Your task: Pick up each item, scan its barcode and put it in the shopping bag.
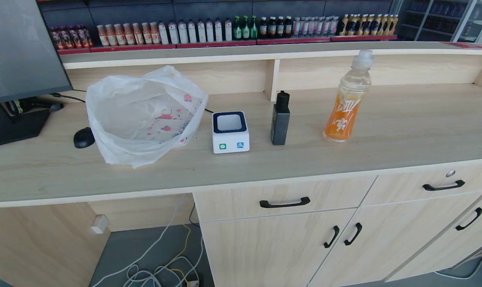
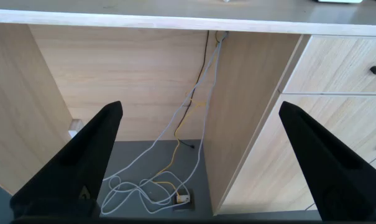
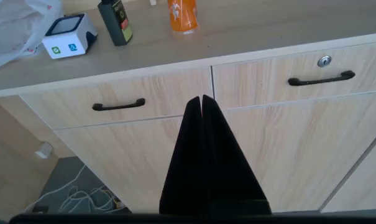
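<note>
A long pale wooden counter (image 1: 384,131) runs across the head view, with a raised back ledge and an upright divider behind it. Beyond the ledge, a store shelf (image 1: 225,30) holds a row of bottled drinks. Under the counter are drawers and cabinet doors with black handles (image 1: 284,203), and to the left an open recess where loose cables (image 1: 161,271) lie on the grey floor. A dark monitor (image 1: 21,48) stands at the counter's far left, with a black mouse (image 1: 83,138) near it.

The white plastic shopping bag (image 1: 145,115) sits on the left part of the counter, just beside the mouse, its mouth gaping up and forward. Pink print shows in it; whether that is on the film or on something inside cannot be told. To its right stands a white scanner box (image 1: 230,131) with a dark-rimmed window facing up. Next comes a black bottle (image 1: 280,119), upright, cap up. Further right, apart from it, the orange drink bottle (image 1: 346,103) stands upright too, its long axis vertical, clear cap on top.

The left gripper (image 2: 201,106) sits low before the recess, its fingers spread wide and holding nothing. The right gripper (image 3: 201,102) faces the drawer fronts below the counter edge, its fingers pressed together with nothing between them.
</note>
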